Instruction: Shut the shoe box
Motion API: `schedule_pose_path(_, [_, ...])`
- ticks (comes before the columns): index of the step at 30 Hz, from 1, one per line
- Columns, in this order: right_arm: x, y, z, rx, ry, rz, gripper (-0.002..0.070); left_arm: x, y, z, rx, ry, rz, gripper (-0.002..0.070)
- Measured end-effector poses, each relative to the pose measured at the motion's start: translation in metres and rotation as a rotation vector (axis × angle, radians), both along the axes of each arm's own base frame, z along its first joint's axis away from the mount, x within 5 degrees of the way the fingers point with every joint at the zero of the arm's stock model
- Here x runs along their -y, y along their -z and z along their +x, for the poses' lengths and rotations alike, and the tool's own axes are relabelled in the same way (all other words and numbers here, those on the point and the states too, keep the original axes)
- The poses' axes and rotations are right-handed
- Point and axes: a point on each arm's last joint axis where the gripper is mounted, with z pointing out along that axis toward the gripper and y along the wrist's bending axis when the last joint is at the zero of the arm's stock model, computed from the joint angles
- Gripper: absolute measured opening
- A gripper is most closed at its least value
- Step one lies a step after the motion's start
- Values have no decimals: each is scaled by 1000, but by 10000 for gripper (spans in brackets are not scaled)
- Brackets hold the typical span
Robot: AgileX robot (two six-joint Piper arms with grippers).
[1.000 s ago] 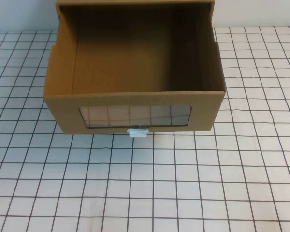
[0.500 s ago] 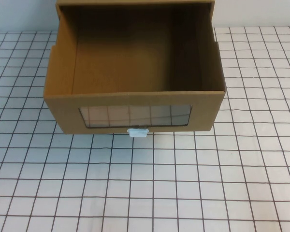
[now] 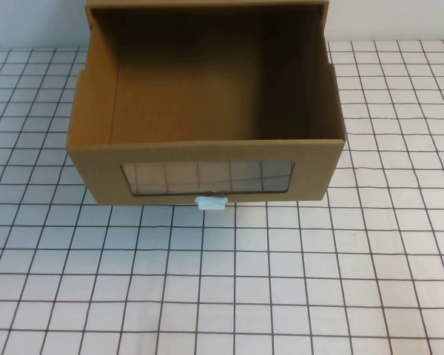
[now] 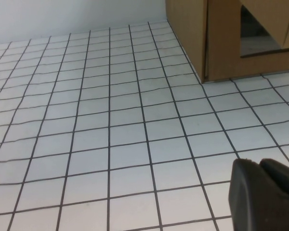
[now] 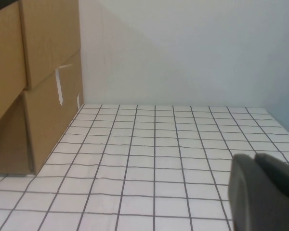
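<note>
While the brown cardboard drawer-style shoe box (image 3: 206, 140) stands pulled out at the far middle of the gridded bench (image 3: 281, 281), you see both parked near: left gripper (image 4: 265, 195), right gripper (image 5: 265, 192), finger states untellable, neither nearer.

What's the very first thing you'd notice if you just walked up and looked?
The big brown shoe box in the middle of the checkered table, its drawer pulled wide open and empty, with a clear window and a little white tab handle on the front. The left claw and right claw sit low over the table off to the box's sides, touching nothing.
</note>
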Motion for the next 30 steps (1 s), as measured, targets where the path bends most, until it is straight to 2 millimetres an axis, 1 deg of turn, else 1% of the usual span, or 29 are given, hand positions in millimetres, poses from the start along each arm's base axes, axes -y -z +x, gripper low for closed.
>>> schedule_pose_path(4, [0,-1,0,13,5,2,-14,0,-4,1,47,-3,-8,-4])
schedule_pose_path(6, [1,-3,0,29,11,8,-14,0,-9,2,90,-10,-53,-4])
schedule_pose_path(9, [4,-9,-1,94,37,65,-14,0,-15,2,149,-20,-123,-4])
schedule_pose_path(11, [8,-15,-2,171,74,117,-14,-1,-20,2,206,-22,-144,-4])
schedule_pose_path(14, [17,-28,-6,330,154,180,-13,-2,-33,1,347,-24,-190,-4])
schedule_pose_path(18, [29,-46,-18,577,249,298,-13,-5,-58,-6,622,-16,-322,-4])
schedule_pose_path(20, [33,-51,-24,670,270,349,-13,-7,-70,-12,756,-2,-390,-4])
schedule_pose_path(22, [34,-57,-27,719,267,378,-14,-9,-79,-19,875,10,-443,-4])
schedule_pose_path(24, [32,-73,-32,773,239,356,-14,-12,-85,-24,955,12,-502,-4])
schedule_pose_path(26, [27,-93,-39,830,203,285,-14,-15,-95,-28,994,8,-559,-4])
schedule_pose_path(28, [22,-114,-49,889,173,203,-14,-17,-110,-34,1039,9,-607,-4])
schedule_pose_path(30, [17,-136,-61,963,151,123,-14,-19,-130,-43,1099,19,-638,-4])
